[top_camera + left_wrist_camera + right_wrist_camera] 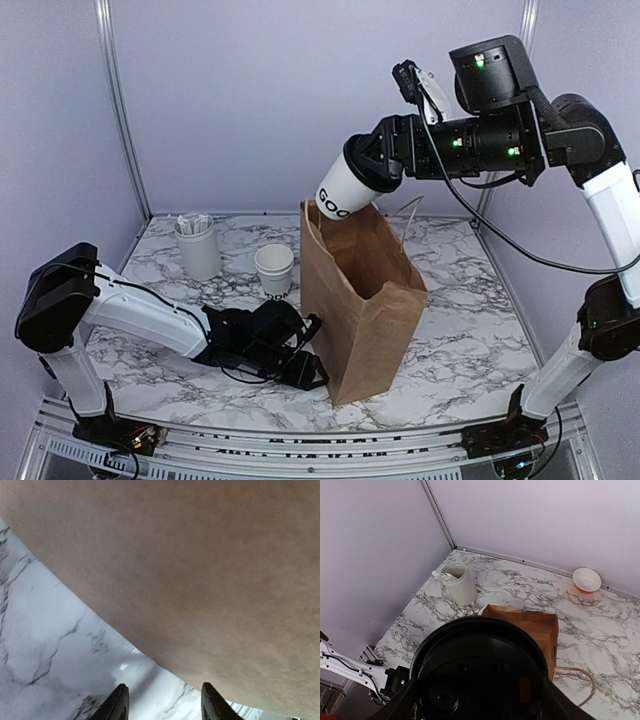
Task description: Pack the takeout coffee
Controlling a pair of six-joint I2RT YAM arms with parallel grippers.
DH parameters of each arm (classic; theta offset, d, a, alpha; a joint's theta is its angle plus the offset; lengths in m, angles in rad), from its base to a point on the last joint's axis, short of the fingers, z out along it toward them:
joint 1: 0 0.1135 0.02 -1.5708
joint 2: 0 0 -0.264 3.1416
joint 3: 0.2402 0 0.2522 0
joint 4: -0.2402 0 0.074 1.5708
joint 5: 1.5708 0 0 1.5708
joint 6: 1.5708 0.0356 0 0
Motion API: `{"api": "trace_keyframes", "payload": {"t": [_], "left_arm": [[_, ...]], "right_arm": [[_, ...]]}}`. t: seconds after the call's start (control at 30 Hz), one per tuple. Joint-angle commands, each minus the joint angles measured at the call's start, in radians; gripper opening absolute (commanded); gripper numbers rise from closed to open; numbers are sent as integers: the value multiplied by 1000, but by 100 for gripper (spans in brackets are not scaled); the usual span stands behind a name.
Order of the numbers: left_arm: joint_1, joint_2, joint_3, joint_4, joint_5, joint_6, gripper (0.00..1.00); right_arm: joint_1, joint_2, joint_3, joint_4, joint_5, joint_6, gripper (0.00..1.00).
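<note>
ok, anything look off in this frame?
Only the coffee cup: the right jaws hold it steeply tilted, base down toward the paper bag's open mouth. Its lid is on and no spill shows. The bag stands upright, top rim creased.

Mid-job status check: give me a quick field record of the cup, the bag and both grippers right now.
cup: white cup, black lid on, tilted, above the bag's open top
bag: brown paper bag, upright, open
right gripper: shut on the cup
left gripper: half open, low beside the bag's base
left of bag: cup stack, packet holder
</note>
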Motion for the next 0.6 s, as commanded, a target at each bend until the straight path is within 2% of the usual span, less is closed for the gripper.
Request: {"api": "trace_keyframes", "payload": {"t": [0.0, 0.27, 0.57], "left_arm": [[-6, 64, 86, 63, 29, 13, 50], [-1, 104, 159, 60, 19, 31, 50], [33, -12, 102, 2, -32, 55, 50]], "right_arm": [[7, 5, 17, -85, 50, 28, 64], [5, 12, -16, -149, 107, 58, 65], [-27, 29, -60, -192, 101, 100, 65]]}}
